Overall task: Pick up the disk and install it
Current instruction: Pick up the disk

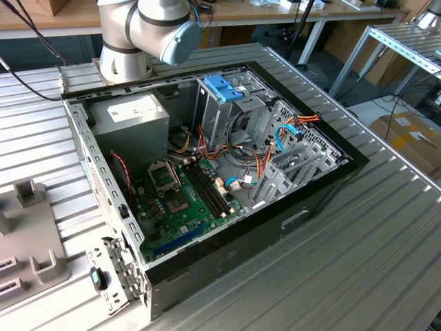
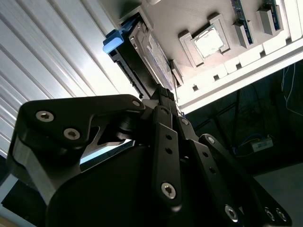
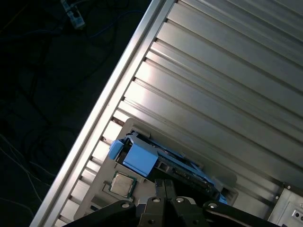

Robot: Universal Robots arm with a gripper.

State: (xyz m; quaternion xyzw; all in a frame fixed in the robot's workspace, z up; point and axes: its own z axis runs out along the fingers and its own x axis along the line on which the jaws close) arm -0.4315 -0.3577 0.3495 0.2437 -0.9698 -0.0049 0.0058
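Observation:
The disk (image 3: 163, 163) stands on its edge in a slot of a grey holder (image 3: 105, 188) near the table's edge, silver-grey with a light-blue carrier rail. The second wrist view has the disk (image 2: 150, 53) with its blue end tab up. My gripper (image 3: 164, 187) is just short of the disk's long edge, and its two black fingers lie close together with nothing between them. In the second wrist view the gripper (image 2: 164, 94) points straight at the disk. The open computer case (image 1: 324, 183) lies on the table in the exterior view, its metal drive cage (image 1: 227, 114) topped by a blue bracket.
A square chip (image 3: 122, 184) sits in the grey holder beside the disk. Ribbed aluminium table (image 3: 227, 75) stretches around it, with a drop to dark floor past the edge. In the case are a motherboard (image 1: 182, 200), a power supply (image 1: 131, 114) and loose cables (image 1: 289, 131).

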